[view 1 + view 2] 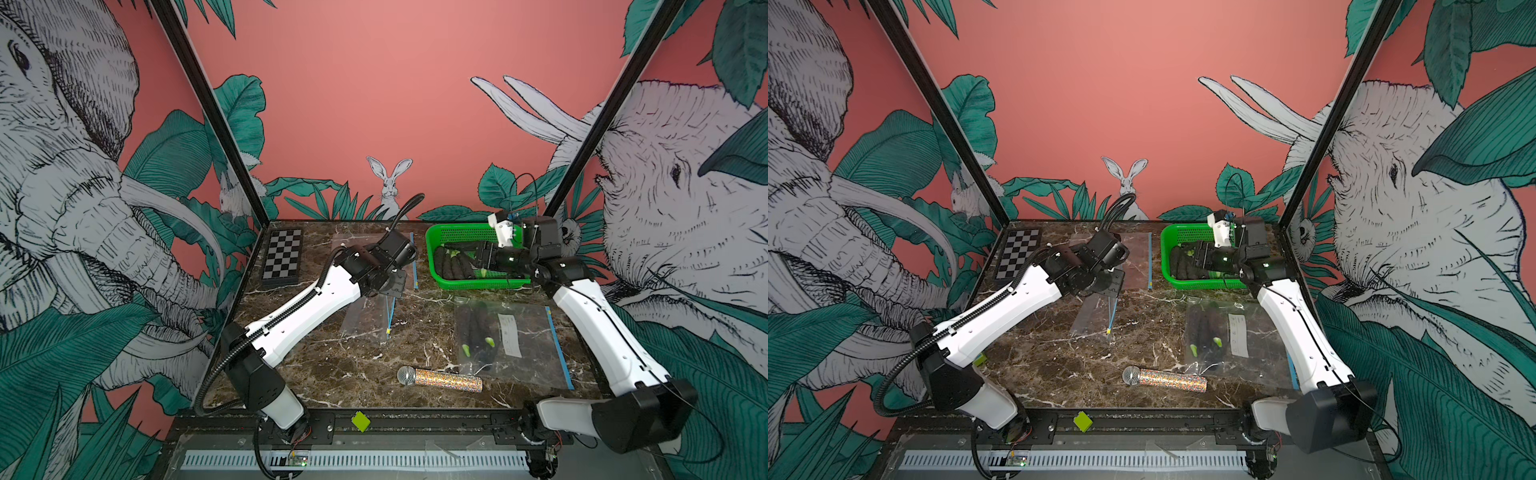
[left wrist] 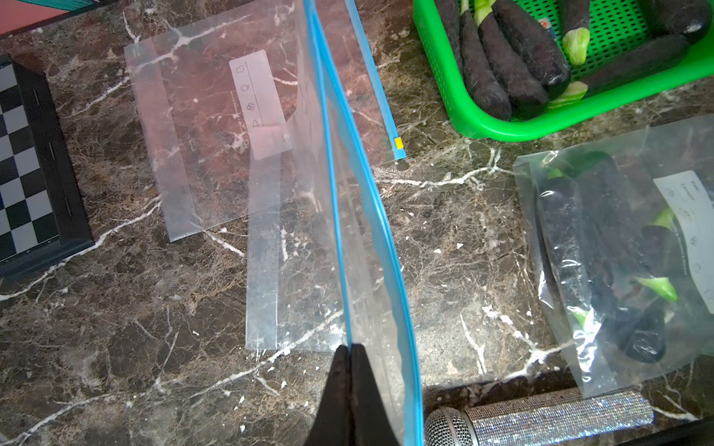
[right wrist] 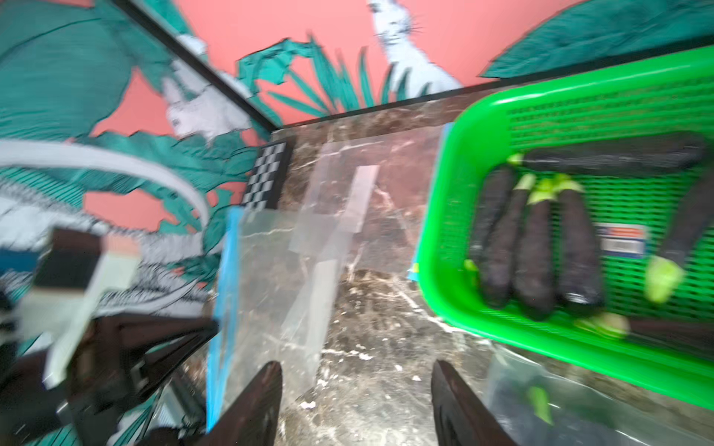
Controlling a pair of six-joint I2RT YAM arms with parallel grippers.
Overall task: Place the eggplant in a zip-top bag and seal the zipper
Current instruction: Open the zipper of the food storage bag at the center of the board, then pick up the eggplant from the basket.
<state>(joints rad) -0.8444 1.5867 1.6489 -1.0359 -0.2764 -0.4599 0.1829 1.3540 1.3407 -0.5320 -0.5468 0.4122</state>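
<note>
Several dark purple eggplants (image 3: 533, 247) with green stems lie in a green basket (image 1: 469, 284) at the back right. My right gripper (image 3: 357, 367) hovers at the basket's left side (image 1: 482, 257), open, with nothing between its fingers. A clear zip-top bag (image 2: 305, 251) with a blue zipper rim (image 2: 336, 193) stands lifted off the table at centre. My left gripper (image 2: 349, 349) is shut on one lip of that rim, and the mouth gapes beside it. In both top views the bag (image 1: 368, 320) hangs below the left gripper (image 1: 1113, 293).
A second empty bag (image 2: 208, 127) lies flat behind. A bag holding eggplants (image 1: 511, 340) lies at the front right. A glittery microphone (image 1: 440, 378) lies near the front edge. A chessboard (image 1: 282, 257) sits at the back left.
</note>
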